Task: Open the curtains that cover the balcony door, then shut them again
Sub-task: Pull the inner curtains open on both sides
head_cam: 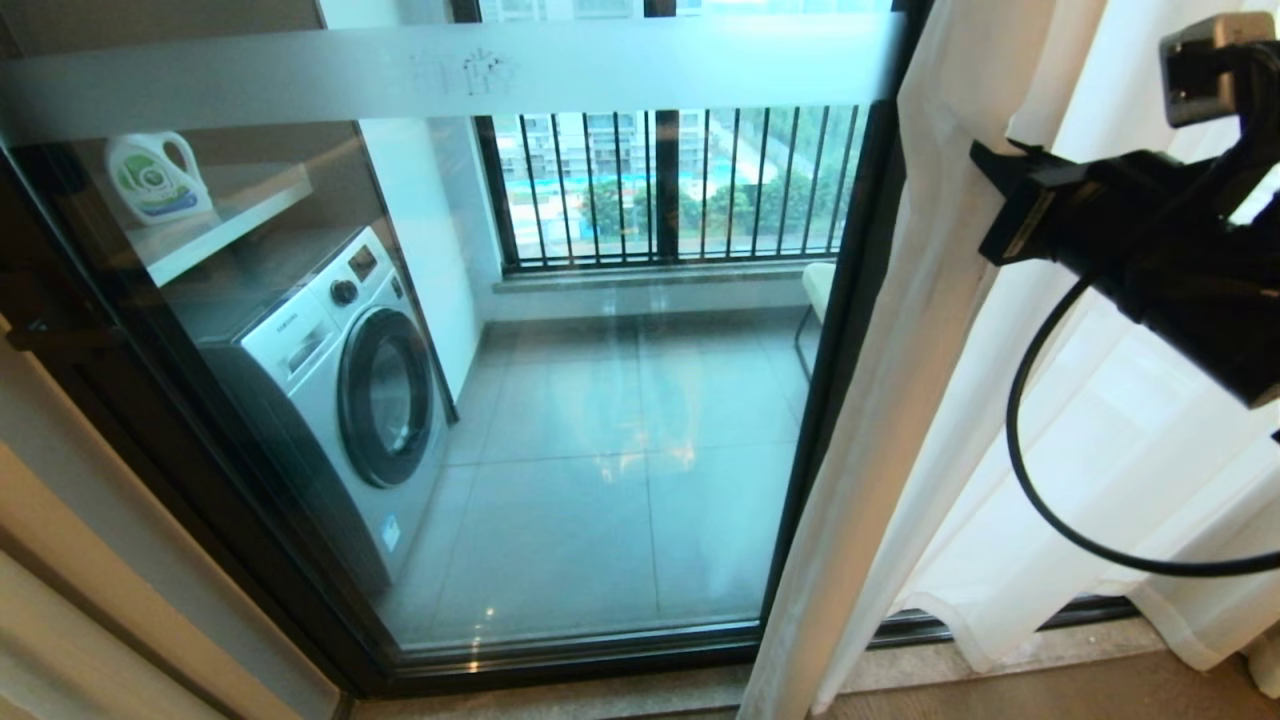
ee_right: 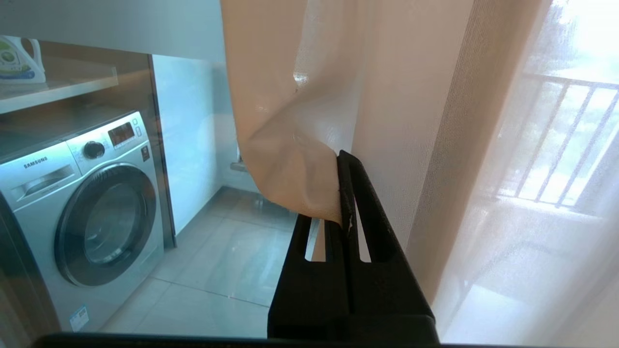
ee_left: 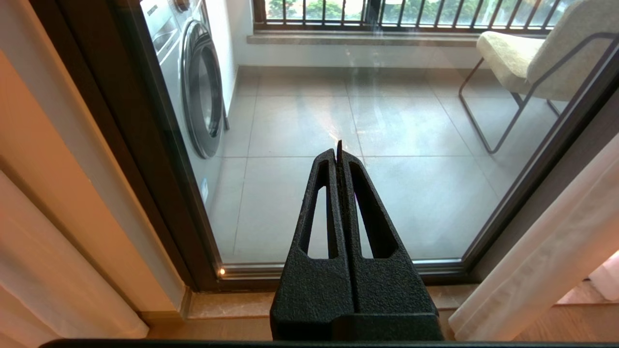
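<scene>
The sheer white curtains (head_cam: pixel 920 350) hang bunched at the right, leaving the left glass panel of the balcony door (head_cam: pixel 600 450) uncovered. The door's dark frame (head_cam: pixel 830 330) and frosted band (head_cam: pixel 450 70) show. My right gripper (head_cam: pixel 990 165) reaches in from the right high up and is shut on the curtain's leading edge. In the right wrist view a fold of curtain fabric (ee_right: pixel 290 159) is pinched at the tips of that gripper (ee_right: pixel 341 157). My left gripper (ee_left: pixel 338 150) is shut on nothing, low down, pointing at the glass near the door sill.
Behind the glass stand a washing machine (head_cam: pixel 340 390), a detergent bottle (head_cam: pixel 155 180) on a shelf, a pale chair (ee_left: pixel 532 63) and the black-barred railing (head_cam: pixel 680 180). A tan drape (head_cam: pixel 60 600) hangs at the far left. A black cable (head_cam: pixel 1030 480) loops under my right arm.
</scene>
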